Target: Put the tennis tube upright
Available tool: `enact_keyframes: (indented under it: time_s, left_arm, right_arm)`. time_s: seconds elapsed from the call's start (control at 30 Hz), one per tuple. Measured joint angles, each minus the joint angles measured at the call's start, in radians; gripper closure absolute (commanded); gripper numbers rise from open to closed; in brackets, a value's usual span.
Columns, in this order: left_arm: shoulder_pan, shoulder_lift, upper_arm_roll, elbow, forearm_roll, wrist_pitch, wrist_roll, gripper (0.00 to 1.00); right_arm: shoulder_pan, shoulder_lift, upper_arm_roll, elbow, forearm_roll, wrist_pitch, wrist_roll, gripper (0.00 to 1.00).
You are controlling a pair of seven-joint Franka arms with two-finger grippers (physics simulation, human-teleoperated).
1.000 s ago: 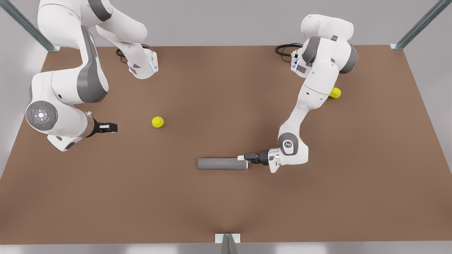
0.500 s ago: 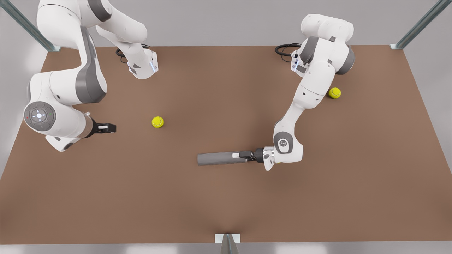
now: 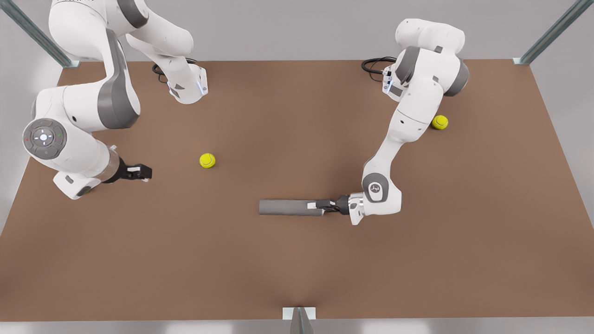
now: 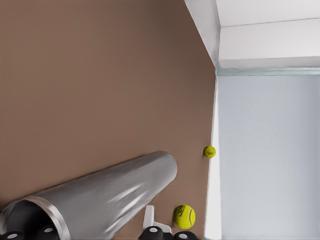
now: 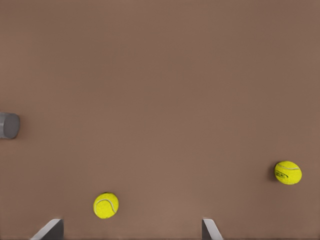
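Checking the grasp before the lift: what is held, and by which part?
The left gripper holds the tennis tube by its open end, at the front view's right. The right gripper, open, holds nothing.

Pretty roomy on the brown table [image 3: 297, 269]: the whole near half is bare, and so is the patch straight between the tennis tube [image 3: 290, 207] and the far edge. The left gripper [image 3: 320, 204] sits at the tube's open end on the front view's right, so that end is blocked, while its other end and long sides are free. The right gripper [image 3: 145, 172], fingers spread wide, has two tennis balls [image 3: 207, 160] nearby, and another ball [image 3: 440, 122] is well apart.
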Motion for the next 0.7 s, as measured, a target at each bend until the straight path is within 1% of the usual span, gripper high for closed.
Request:
enact_keyframes:
  time_s: [0.2, 0.33, 0.7]
  left_arm:
    - [-0.002, -0.015, 0.0, -0.011, 0.026, -0.001, -0.007, 0.58]
    - [-0.002, -0.027, 0.0, -0.027, 0.045, -0.001, -0.008, 0.61]
    - [-0.003, -0.068, -0.002, -0.063, 0.054, -0.001, -0.015, 0.64]
  right_arm:
    - [0.003, 0.001, 0.0, -0.003, 0.0, -0.041, -0.001, 0.0]
    - [0.002, 0.002, 0.0, 0.001, -0.002, -0.042, -0.003, 0.0]
    - [-0.001, 0.0, -0.001, 0.011, -0.018, -0.039, -0.007, 0.0]
